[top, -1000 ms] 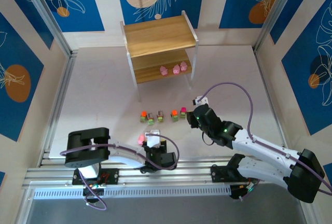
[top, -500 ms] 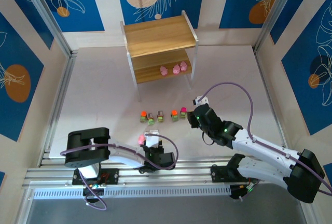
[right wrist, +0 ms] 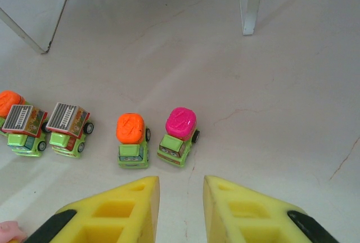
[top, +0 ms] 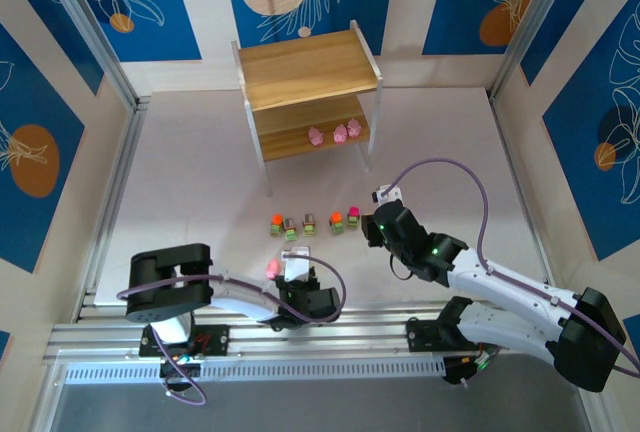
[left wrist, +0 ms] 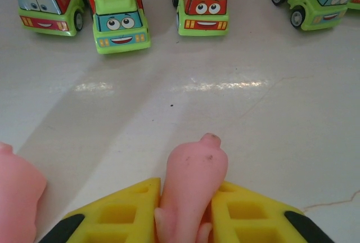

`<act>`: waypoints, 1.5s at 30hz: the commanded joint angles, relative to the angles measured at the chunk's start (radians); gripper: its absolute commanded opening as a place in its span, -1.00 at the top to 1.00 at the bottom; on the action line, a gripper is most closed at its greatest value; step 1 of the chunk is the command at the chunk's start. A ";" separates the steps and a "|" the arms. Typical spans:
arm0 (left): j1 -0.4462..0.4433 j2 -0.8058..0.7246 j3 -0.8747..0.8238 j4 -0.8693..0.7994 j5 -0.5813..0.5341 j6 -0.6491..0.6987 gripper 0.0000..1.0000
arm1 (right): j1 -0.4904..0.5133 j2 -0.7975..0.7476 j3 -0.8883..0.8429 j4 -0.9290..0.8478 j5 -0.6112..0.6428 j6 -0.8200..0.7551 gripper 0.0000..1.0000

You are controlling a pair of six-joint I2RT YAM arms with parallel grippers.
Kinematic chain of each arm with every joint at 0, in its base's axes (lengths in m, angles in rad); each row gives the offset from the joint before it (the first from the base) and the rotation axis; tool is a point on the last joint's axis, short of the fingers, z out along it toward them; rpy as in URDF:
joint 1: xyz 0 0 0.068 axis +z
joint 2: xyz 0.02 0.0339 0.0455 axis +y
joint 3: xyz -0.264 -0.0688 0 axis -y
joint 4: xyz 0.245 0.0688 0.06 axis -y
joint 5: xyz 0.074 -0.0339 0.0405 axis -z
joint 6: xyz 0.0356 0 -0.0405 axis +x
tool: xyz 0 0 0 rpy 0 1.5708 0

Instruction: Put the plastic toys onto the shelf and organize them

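Since a second ago: left gripper [left wrist: 185, 191] has clamped onto a pink pig [left wrist: 194, 164], snout poking past its fingertips | second pig [left wrist: 17, 189] just left of it | green trucks [left wrist: 121, 21] lined up beyond | right gripper [right wrist: 181, 182] narrowly parted, empty, pink-topped truck [right wrist: 180, 129] just ahead | shelf [top: 310, 72] far back, three pigs [top: 335, 134] on its lower tier

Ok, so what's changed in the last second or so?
The left gripper closed on a pink pig, and its arm shifted slightly. The right gripper, the row of toy trucks and the three pigs on the shelf lower board stayed put.
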 commanded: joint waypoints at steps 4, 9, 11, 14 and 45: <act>0.008 -0.028 0.015 -0.004 0.010 0.030 0.62 | -0.006 -0.025 -0.005 -0.010 -0.010 0.013 0.47; 0.010 -0.064 0.028 -0.041 0.002 0.044 0.62 | -0.008 -0.032 -0.006 -0.013 -0.010 0.015 0.46; 0.017 -0.089 0.032 -0.060 0.002 0.055 0.61 | -0.007 -0.034 -0.008 -0.013 -0.010 0.016 0.47; 0.035 -0.129 0.040 -0.089 0.014 0.076 0.61 | -0.011 -0.038 -0.008 -0.014 -0.009 0.017 0.46; 0.399 -0.296 0.297 -0.183 0.205 0.493 0.63 | -0.036 -0.082 -0.018 -0.018 -0.051 0.029 0.47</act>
